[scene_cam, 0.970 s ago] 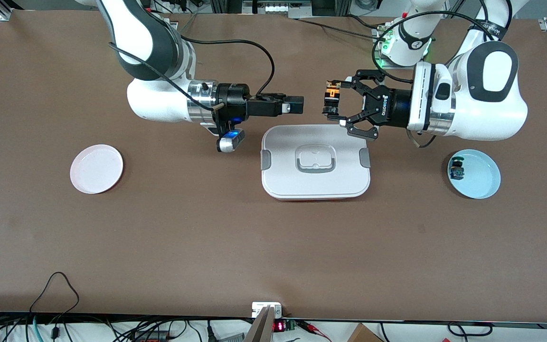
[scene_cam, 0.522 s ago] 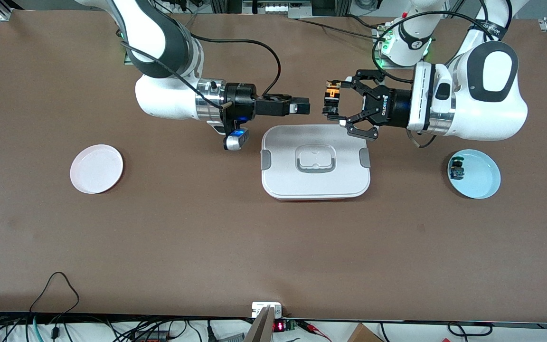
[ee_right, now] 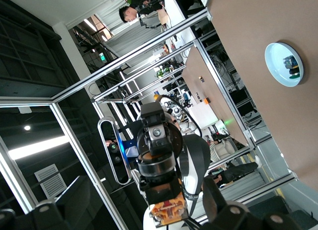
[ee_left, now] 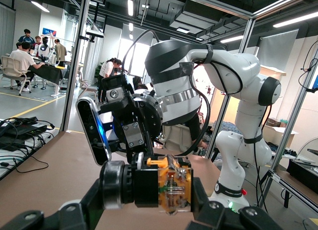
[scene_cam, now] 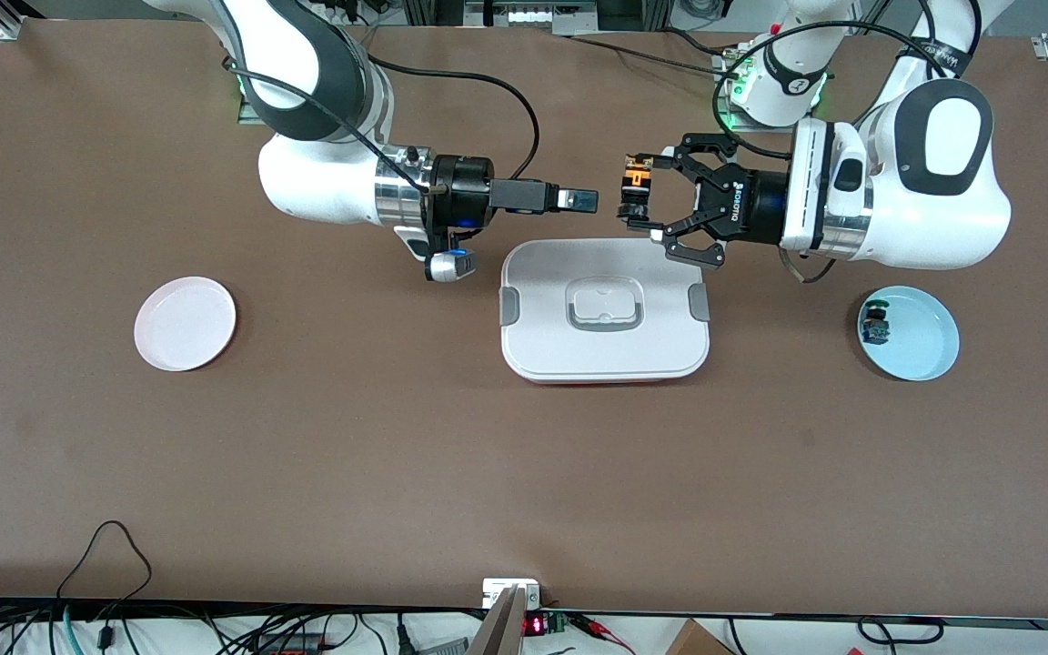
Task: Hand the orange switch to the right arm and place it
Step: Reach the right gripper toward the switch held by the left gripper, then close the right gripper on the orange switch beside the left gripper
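The left gripper [scene_cam: 635,202] clamps the orange switch [scene_cam: 636,178], amber-bodied with a black barrel, above the table [scene_cam: 524,473]; the right gripper [scene_cam: 586,201], fingers spread, faces it.

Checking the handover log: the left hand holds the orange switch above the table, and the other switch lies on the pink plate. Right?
One thing is wrong: the other switch lies on the blue plate, not the pink plate, as the front view shows. The left hand does hold the orange switch.
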Controlling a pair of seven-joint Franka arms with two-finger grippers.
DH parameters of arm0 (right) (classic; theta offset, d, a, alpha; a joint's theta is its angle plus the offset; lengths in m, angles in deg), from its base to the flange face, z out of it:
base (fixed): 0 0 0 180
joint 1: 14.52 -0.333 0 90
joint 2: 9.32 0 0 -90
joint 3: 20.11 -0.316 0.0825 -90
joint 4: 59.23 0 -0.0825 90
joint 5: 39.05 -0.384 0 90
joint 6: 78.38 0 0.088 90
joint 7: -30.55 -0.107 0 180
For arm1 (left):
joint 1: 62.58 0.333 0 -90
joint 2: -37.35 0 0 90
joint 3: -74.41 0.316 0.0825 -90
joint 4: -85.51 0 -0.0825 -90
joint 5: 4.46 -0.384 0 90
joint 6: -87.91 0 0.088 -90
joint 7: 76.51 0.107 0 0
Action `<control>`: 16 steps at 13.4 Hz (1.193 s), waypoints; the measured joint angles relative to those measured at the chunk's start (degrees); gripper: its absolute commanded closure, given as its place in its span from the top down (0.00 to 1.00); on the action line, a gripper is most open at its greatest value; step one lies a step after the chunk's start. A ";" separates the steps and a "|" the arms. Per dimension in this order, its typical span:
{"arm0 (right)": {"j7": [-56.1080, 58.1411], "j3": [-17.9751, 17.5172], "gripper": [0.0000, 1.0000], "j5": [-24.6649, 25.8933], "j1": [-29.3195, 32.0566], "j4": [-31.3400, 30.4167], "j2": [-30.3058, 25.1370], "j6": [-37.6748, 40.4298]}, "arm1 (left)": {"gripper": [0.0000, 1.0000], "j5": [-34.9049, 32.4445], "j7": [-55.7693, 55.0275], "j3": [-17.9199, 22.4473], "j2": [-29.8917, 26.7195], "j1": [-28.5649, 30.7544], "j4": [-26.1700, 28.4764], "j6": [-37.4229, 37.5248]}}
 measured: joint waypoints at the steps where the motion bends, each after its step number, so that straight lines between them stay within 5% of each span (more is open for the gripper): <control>1: 0.38 -0.40 1.00 0.00 -0.08 0.05 0.00 -0.59 | 0.00 0.00 0.00 0.00 0.00 0.00 0.00 0.00; 16: 0.83 -4.31 0.99 -1.05 -0.38 0.77 0.04 -5.99 | 0.01 0.00 0.00 0.00 0.00 0.00 0.00 0.00</control>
